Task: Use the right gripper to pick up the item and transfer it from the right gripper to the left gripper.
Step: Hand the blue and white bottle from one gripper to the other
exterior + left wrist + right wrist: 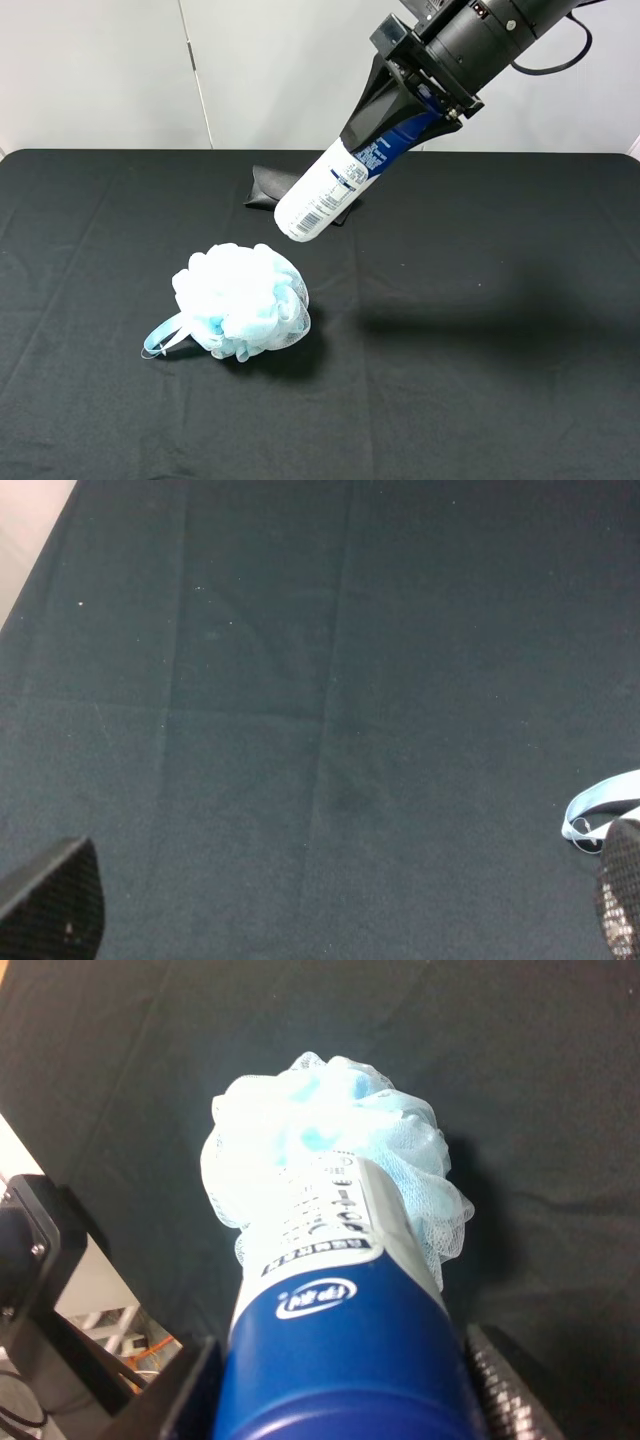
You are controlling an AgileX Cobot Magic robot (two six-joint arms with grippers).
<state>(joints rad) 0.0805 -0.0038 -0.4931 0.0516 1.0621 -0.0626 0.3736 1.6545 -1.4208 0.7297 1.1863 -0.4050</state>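
The spray can, white with a blue label, hangs tilted in the air above the table's back middle, its base pointing down and to the left. My right gripper is shut on its upper blue part. In the right wrist view the can fills the foreground between the fingers. My left gripper is out of the exterior view. In the left wrist view only its two fingertips show, wide apart and empty over black cloth.
A fluffy light-blue bath sponge lies on the black table left of centre, and its ribbon loop shows in the left wrist view. A flat black glasses case lies behind the can. The sponge shows past the can.
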